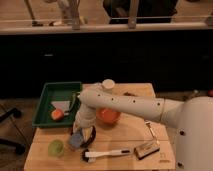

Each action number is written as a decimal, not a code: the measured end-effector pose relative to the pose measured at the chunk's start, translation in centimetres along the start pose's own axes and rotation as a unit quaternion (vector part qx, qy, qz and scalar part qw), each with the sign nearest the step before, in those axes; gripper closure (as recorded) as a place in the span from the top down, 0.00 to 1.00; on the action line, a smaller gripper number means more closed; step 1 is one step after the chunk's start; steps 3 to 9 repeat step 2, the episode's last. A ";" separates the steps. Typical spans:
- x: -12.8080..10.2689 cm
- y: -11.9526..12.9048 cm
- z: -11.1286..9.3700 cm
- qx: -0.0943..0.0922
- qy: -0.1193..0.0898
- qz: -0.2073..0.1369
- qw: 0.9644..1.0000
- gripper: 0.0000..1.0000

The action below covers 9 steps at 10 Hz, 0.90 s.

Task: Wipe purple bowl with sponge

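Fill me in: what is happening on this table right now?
The robot's arm reaches down over the front left of the wooden table, with its hand at the purple bowl. The blue-grey sponge sits at the bowl's left edge under the hand. Nearby are an orange bowl, a light-green cup, a white-handled brush and a green tray.

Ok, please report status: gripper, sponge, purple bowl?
Gripper low over purple bowl, at table's front left. Sponge at bowl. Green cup and brush close by.
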<state>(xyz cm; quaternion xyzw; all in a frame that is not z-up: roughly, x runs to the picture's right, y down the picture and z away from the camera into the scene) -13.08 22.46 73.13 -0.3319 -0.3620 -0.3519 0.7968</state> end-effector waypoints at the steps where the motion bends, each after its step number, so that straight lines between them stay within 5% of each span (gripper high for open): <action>1: 0.4 0.1 0.0 -0.002 0.008 0.003 1.000 0.05; 9: 0.9 0.1 0.0 -0.003 0.013 0.006 1.000 0.05</action>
